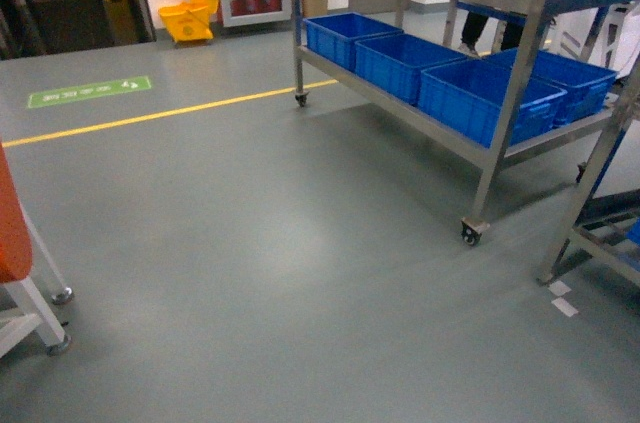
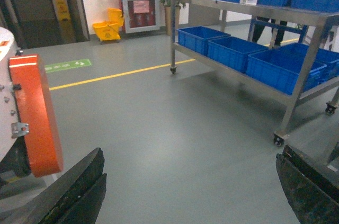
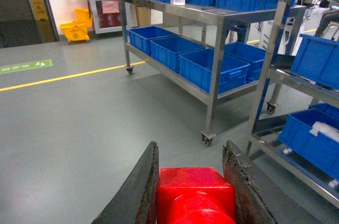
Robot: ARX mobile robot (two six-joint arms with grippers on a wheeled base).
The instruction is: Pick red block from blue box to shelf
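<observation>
grey floor, shelf ahead | right hand clamping red block, left hand gaping empty | keeping grip firm, aiming for free rail space

The red block, glossy with a round stud showing at its near face, sits clamped between the two dark fingers of the right hand, touching both. The shelf, stainless steel on casters, stands ahead and to the right of that hand, carrying dark blue crates on both tiers.
</observation>
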